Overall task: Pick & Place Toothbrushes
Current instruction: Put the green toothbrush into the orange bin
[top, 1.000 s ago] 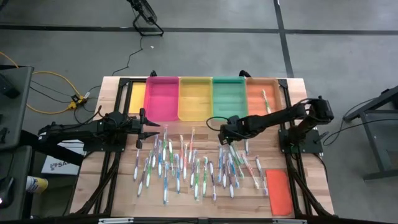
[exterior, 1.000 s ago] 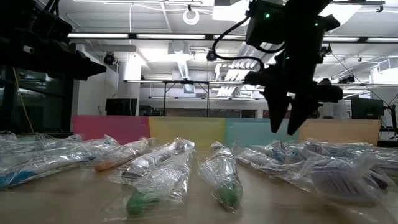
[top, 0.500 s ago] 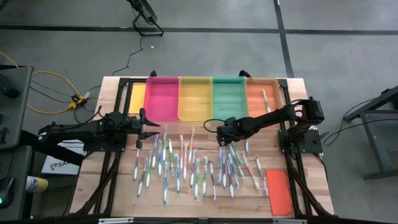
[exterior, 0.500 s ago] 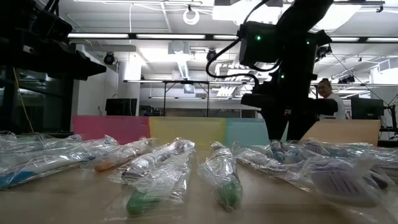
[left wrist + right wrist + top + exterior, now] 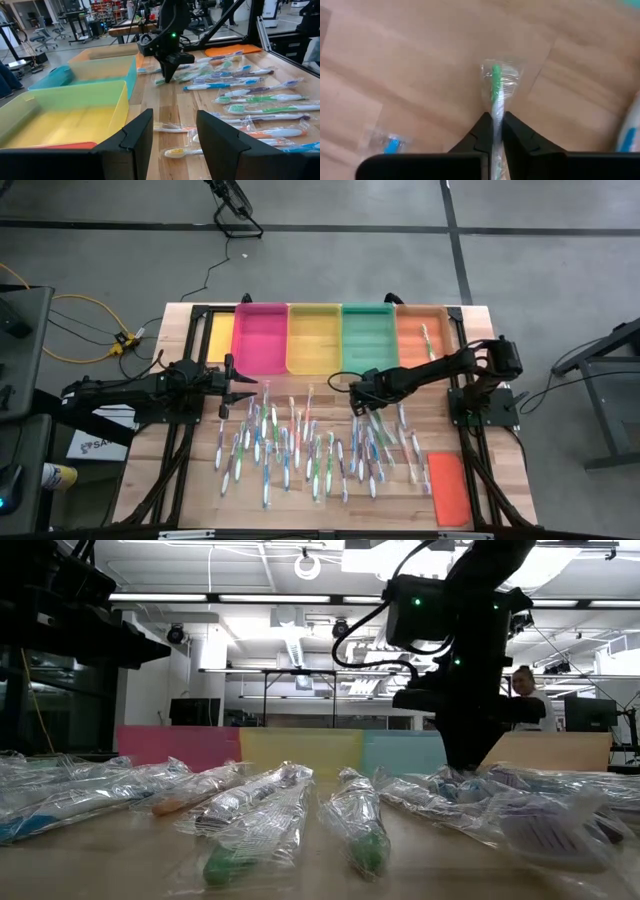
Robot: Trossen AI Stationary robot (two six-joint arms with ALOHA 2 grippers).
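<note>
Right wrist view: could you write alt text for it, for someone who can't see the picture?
The right gripper is shut on a green and white toothbrush in a clear wrapper, its two dark fingers pinching the handle just above a wooden table. Another wrapped toothbrush with a blue handle lies on the wood nearby.

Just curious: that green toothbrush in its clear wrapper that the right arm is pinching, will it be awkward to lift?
Probably light: the wrapped green toothbrush is thin. Its crinkly film may slip between the right end effector's fingers. The handle looks stiff, so little sagging.
</note>
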